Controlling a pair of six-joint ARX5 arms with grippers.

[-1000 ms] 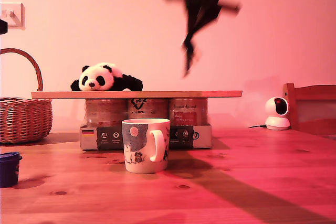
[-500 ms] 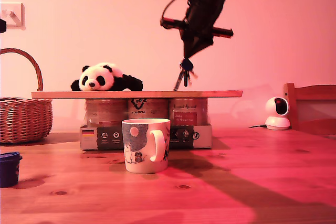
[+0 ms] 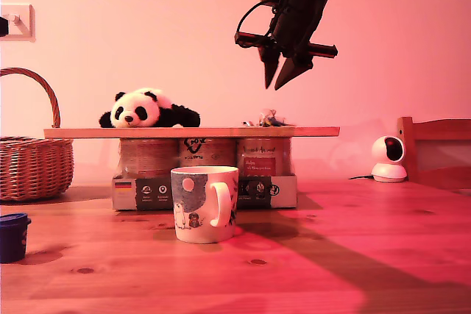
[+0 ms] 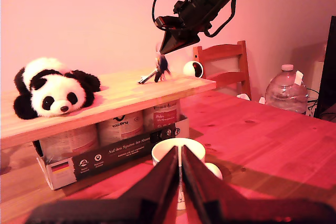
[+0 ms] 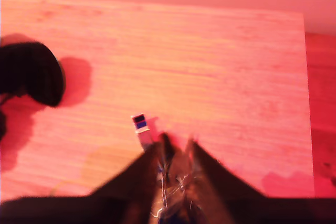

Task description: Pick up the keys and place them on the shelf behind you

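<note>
The keys (image 3: 268, 118) lie on the shelf (image 3: 110, 132), a long light plank resting on cans, towards the exterior view's right. My second gripper (image 3: 280, 82) hangs open a short way above them and holds nothing. The first wrist view shows that gripper (image 4: 166, 45) over the keys (image 4: 159, 68) on the shelf (image 4: 121, 98). In the second wrist view its fingertips (image 5: 166, 145) frame the plank (image 5: 210, 66), and one tagged key (image 5: 139, 124) shows beside them. My first gripper (image 4: 181, 179) is shut and empty, low over the table before the mug (image 4: 178, 156).
A toy panda (image 3: 146, 109) lies on the plank towards the exterior view's left. A boxed row of cans (image 3: 206, 174) carries the plank. A white mug (image 3: 204, 204) stands in front. A wicker basket (image 3: 33, 163), a blue tub (image 3: 12, 237), a small white camera (image 3: 388, 158) and a chair (image 3: 434, 152) ring the pine table (image 3: 331, 255).
My second gripper came down to the plank with the keys, let them go there, opened and rose a little. The keys now rest on the plank.
</note>
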